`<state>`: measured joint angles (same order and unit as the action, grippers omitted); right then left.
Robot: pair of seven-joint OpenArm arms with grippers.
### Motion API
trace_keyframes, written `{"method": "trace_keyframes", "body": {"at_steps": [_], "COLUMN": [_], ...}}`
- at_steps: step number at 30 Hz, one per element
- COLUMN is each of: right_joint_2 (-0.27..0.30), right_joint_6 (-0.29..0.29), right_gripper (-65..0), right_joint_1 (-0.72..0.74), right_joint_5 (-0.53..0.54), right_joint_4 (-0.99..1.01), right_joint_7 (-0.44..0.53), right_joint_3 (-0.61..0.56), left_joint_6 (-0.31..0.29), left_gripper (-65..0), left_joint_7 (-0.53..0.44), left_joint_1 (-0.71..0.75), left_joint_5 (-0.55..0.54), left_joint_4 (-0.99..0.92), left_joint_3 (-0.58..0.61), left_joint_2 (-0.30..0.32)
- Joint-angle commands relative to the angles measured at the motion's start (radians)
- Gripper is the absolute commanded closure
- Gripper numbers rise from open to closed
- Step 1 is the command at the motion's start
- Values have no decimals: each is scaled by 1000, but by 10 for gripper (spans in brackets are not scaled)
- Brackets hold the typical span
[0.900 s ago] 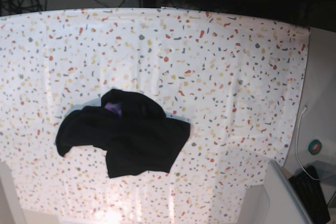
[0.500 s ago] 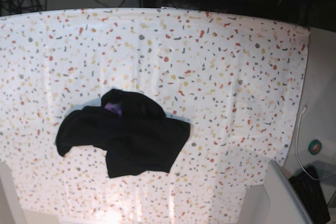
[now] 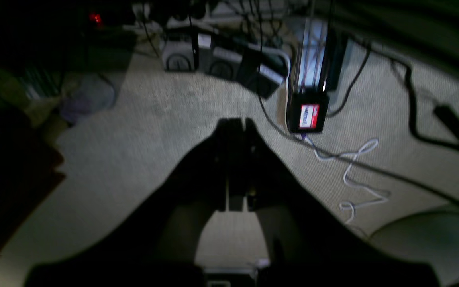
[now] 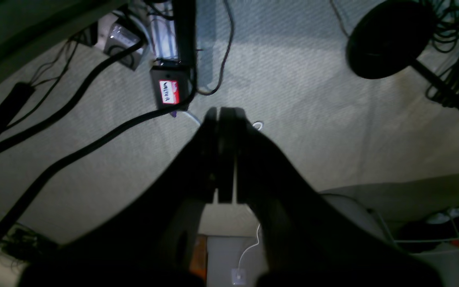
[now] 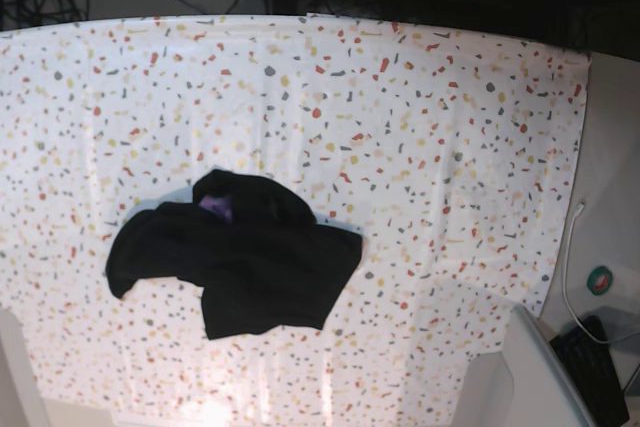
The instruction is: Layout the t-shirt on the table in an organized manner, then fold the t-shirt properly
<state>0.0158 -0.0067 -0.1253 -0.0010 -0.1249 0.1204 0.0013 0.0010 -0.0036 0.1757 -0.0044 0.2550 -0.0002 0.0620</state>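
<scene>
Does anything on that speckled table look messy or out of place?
Yes: the black t-shirt lies crumpled in a heap on the table, bunched over itself with a bit of purple showing, not spread flat.

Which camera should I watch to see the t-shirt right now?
The base view. It shows the whole t-shirt crumpled on the table, with a bit of purple showing. Both wrist views show none of it: they look down at carpet and cables past their own shut grippers.

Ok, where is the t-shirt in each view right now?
Base: the t-shirt lies crumpled, lower left of centre on the table.
Left wrist: not in it; shut left hand over carpet.
Right wrist: not in it; shut right hand over carpet.
Shared landmark: carpet with cables, both wrist views only.
</scene>
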Motion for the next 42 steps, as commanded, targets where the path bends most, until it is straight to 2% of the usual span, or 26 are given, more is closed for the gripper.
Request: {"method": "trace_keyframes", "body": {"at_steps": [1, 6, 9, 14, 17, 19, 21, 24, 27, 31, 37, 40, 42], "right_joint_2": [2, 2, 6, 33, 26, 2, -12, -23, -23, -20, -20, -20, -18], "right_joint_6": [4, 4, 4, 3, 3, 3, 4, 4, 4, 4, 6, 6, 6], "right_gripper": [0, 0, 0, 0, 0, 0, 0, 0, 0, 0, 0, 0, 0], "right_joint_1": [-3, -32, -118, -370, -494, -571, -629, -704, -727, -738, -733, -653, -580], "right_joint_5": [2, 2, 2, 3, 3, 3, 3, 3, 3, 3, 3, -1, -1], "right_joint_4": [-2, -35, -147, -480, -703, -856, -999, -1180, -1306, -1481, -1751, -1831, -1843], "right_joint_7": [3, 5, 6, -15, -106, -163, -216, -293, -371, -491, -626, -627, -629], "right_joint_3": [3, 1, 3, 7, 101, 171, 219, 253, 260, 260, 250, 207, 148], "left_joint_6": [4, 4, 4, 4, 4, 4, 4, 4, 4, 4, 4, 4, 4], "left_gripper": [0, 0, 0, 0, 0, 0, 0, 0, 0, 0, 0, 0, 0], "left_joint_7": [-5, -5, -3, -3, -3, -3, -3, -3, -3, -3, -3, 6, 7], "left_joint_1": [2, 23, 57, 253, 387, 474, 546, 658, 749, 859, 945, 890, 815], "left_joint_5": [-1, 8, 8, -3, -4, -9, -64, -228, -346, -362, -369, -372, -372], "left_joint_4": [4, 7, 56, 346, 544, 660, 763, 921, 1065, 1274, 1527, 1590, 1601], "left_joint_3": [-1, 10, 12, -1, -2, -2, -4, -13, -40, -105, -214, -229, -235], "left_joint_2": [5, 5, 17, 77, 117, 143, 170, 240, 304, 347, 336, 325, 295]}}
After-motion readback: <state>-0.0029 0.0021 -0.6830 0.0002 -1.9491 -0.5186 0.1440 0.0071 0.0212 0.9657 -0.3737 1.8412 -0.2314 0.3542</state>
